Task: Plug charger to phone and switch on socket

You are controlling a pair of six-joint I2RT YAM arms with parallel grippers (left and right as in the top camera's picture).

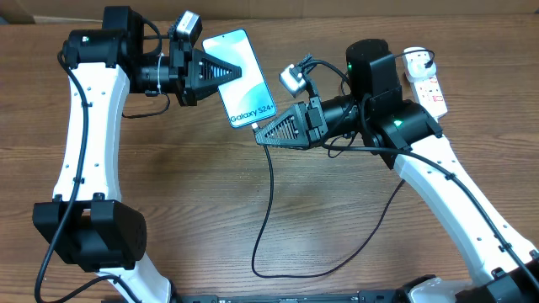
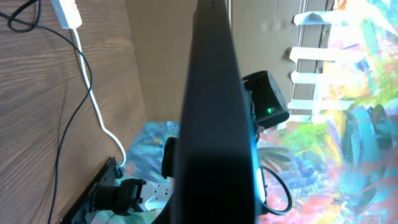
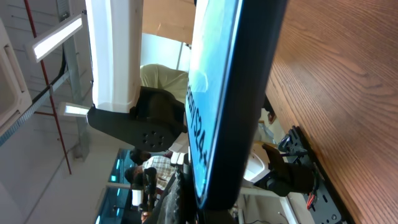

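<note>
The phone (image 1: 242, 76), screen up and reading "Galaxy S24+", is held above the wooden table. My left gripper (image 1: 221, 74) is shut on its left edge. In the left wrist view the phone (image 2: 211, 112) fills the middle as a dark slab. My right gripper (image 1: 259, 130) is at the phone's lower end, closed on the charger's connector tip. The connector itself is partly visible. The black cable (image 1: 271, 181) hangs from there and loops over the table. The right wrist view shows the phone's screen (image 3: 211, 93) edge-on. The white socket strip (image 1: 428, 84) lies at the far right with a white plug (image 1: 418, 59) in it.
The socket strip's thick white cord (image 2: 93, 106) and a thin black cable run across the table in the left wrist view. Cardboard (image 1: 337, 8) lines the table's far edge. The cable's loop (image 1: 337, 268) lies near the front edge between the two arm bases.
</note>
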